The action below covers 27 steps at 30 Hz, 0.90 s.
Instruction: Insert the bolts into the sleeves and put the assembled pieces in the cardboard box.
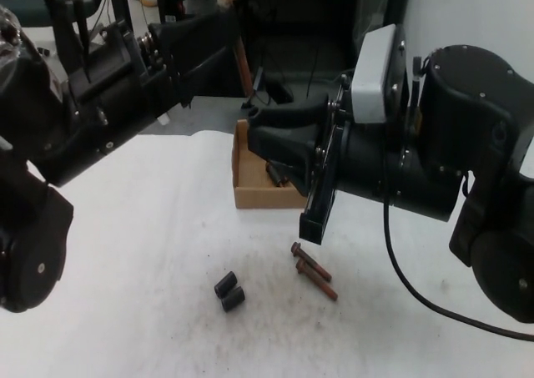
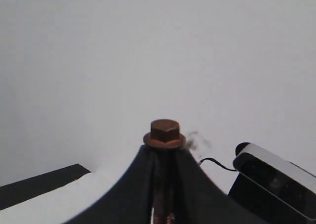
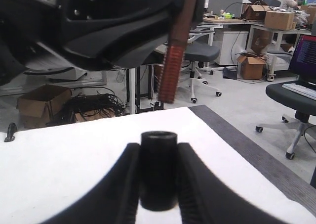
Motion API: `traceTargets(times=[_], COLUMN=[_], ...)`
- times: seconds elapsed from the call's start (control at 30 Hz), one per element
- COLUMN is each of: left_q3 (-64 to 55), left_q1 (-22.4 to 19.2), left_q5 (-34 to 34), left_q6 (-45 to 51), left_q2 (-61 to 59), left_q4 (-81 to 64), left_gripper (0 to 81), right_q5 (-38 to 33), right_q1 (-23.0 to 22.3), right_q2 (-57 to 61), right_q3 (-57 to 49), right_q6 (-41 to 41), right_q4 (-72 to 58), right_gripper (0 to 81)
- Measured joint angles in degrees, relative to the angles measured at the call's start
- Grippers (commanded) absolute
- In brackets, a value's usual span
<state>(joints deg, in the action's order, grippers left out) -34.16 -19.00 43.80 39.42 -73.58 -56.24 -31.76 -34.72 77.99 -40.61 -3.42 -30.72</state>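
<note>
- Currently, the left hand [image 2: 166,155] is clamped on 1 bolt [image 2: 164,131].
- The right hand [image 3: 158,147] is clamped on 1 sleeve [image 3: 158,177], near that bolt's threaded tip, apart.
- 2 bolts [image 1: 310,261] and 2 sleeves [image 1: 225,284] lie on the surface [image 1: 150,253], near the cardboard box [image 1: 250,193].

Bench cover [image 1: 150,228]: white sheet, spread over the bench top; grey-brown smudges [image 1: 271,265] are noted near its middle.
Dark grey strip [image 3: 256,155]: seen along the cover's edge.
Office chair [image 3: 200,53]: grey, on a star base with castors, placed beyond the bench.
Second office chair [image 3: 296,98]: dark, set near a keyboard [image 3: 302,89] and a lit screen [image 3: 305,53].
Open carton [image 3: 37,103]: left on the floor, beside a tangle of cables [image 3: 94,105].
Further cartons [image 3: 279,20]: kept on a far desk, near a monitor [image 3: 224,5] seen from behind.
</note>
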Motion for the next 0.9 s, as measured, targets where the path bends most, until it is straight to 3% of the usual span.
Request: traceTargets(times=[0.8,0.9], left_q3=[-0.1,-0.1], left_q1=[0.0,0.0], left_q5=[2.6,3.1], left_q6=[-0.7,-0.7], left_q2=[-0.6,-0.6], left_q4=[3.9,3.9], left_gripper=[0.0,5.7], right_q5=[0.3,0.3], right_q1=[0.0,0.0], right_q2=[0.1,0.1], right_q3=[0.0,0.2], right_q6=[0.0,0.0], right_q4=[-1.8,-1.8], right_gripper=[0.8,0.8])
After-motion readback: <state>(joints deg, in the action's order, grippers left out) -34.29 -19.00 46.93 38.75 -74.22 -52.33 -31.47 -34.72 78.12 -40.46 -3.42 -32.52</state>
